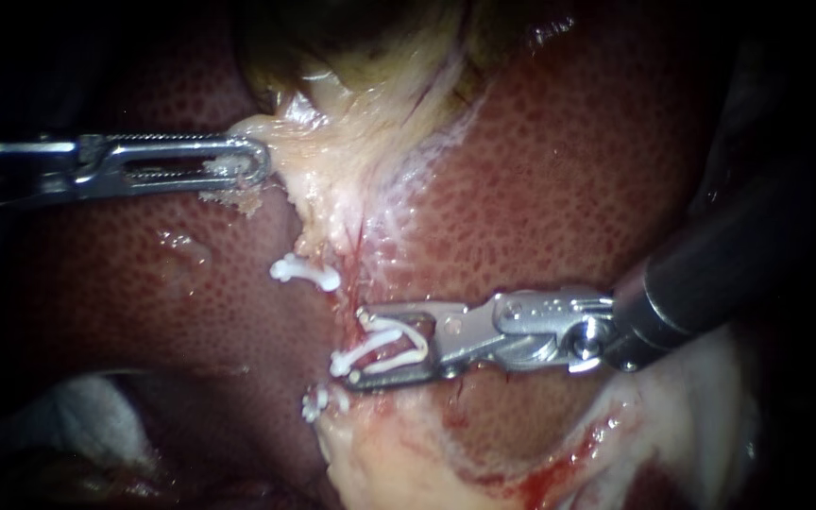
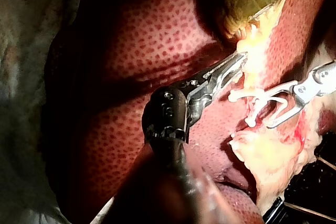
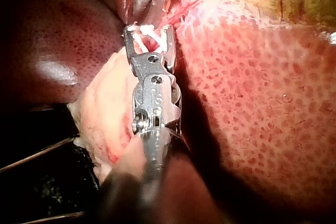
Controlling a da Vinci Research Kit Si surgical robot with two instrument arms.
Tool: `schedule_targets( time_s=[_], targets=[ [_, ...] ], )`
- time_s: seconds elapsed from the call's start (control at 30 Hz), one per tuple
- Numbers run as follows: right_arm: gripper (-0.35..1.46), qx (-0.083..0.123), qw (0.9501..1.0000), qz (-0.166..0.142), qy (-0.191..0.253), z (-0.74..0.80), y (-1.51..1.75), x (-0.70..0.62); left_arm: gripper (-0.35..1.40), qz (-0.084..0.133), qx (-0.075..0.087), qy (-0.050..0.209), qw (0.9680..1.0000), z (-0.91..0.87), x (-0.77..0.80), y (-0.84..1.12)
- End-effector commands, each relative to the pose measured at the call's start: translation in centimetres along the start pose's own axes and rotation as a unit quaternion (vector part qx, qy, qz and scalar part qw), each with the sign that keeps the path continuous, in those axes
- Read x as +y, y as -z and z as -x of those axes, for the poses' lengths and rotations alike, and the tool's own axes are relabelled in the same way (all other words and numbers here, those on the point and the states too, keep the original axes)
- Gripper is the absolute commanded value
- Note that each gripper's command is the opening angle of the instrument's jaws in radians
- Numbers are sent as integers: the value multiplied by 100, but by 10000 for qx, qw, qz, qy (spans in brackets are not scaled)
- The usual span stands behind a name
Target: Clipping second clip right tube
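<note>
left instrument [image 1: 255, 162] pinches pale tissue [image 1: 332, 179]; right instrument [image 1: 359, 348] grips a spread white clip [image 1: 344, 362].

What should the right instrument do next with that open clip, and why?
Probably close the jaws of the right instrument: the open white clip they carry seems to straddle the tube, clear of the lower clip, and the left instrument holds the pale tissue taut.

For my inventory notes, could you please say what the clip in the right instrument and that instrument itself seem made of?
The clip looks like white plastic, matt: opaque, thin curved legs. The right instrument looks like polished metal: silvery with bright glints.
</note>
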Motion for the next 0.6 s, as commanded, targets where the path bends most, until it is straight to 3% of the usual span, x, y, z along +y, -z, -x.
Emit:
schedule_targets(
  time_s=[0.03,0.6],
  targets=[
    [49,-1,10000,-1,1,0,0,0,-35,0,-1,1,10000,0,0,0],
    [50,-2,10000,-18,-16,0,-4,-3,-35,-1,-1,0,10000,0,-1,-1]
  ],
)
